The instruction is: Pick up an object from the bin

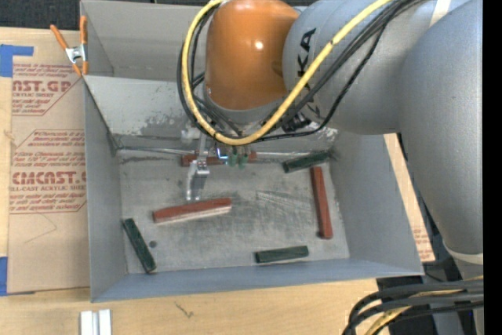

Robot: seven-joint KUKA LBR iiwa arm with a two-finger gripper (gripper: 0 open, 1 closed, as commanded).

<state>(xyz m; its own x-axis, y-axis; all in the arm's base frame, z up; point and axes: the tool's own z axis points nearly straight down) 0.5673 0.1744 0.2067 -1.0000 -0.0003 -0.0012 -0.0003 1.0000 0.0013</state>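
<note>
Gripper (197, 180) is what I look for first, and I find it hanging from under the orange cover (247, 51) at the arm's wrist, low inside the grey bin (102, 129), somewhat left of the floor's middle and nearer the far wall than the near one. From this view I see it as a slim silvery piece pointing down at the floor, and I cannot tell how far open it is or whether it has hold of anything. Yellow and black cables (188, 51) loop round the cover above it.

Just on the near side of the gripper lies a flat red-brown stick (192, 210), stretched almost left to right across the floor with its right end a little farther back. It is the closest thing to the gripper; I cannot say whether the two touch.

Behind the gripper, along the foot of the far wall, I make out a short red piece (188, 161), partly hidden by the wrist. Toward the right wall a second red-brown stick (321, 204) lies running front to back, and a dark green stick (306, 162) sits just beyond its far end. Another dark green stick (281, 254) lies along the near edge, right of centre. A third one (138, 245) lies slanted in the near left corner.
</note>
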